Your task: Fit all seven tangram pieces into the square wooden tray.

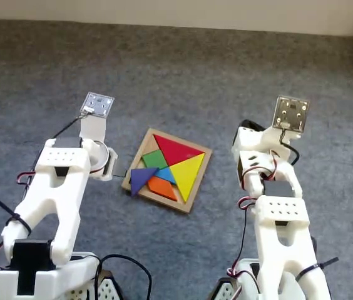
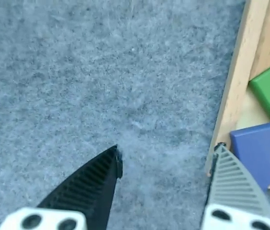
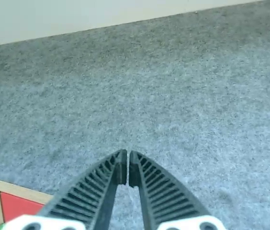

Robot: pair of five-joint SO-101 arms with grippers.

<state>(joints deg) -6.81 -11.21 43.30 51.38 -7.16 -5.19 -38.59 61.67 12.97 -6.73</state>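
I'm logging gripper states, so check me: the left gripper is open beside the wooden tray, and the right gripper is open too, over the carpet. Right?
Not quite: the right gripper is shut, its jaws closed together over the carpet, as the right wrist view shows. The left gripper is open beside the wooden tray, as you said.

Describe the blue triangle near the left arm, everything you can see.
The blue triangle is a flat, matte, painted tangram piece. It lies in the wooden tray's corner nearest the left arm, bordering the green piece and orange piece; one tip seems to overlap the rim. The open left tool sits beside it, not gripping it.
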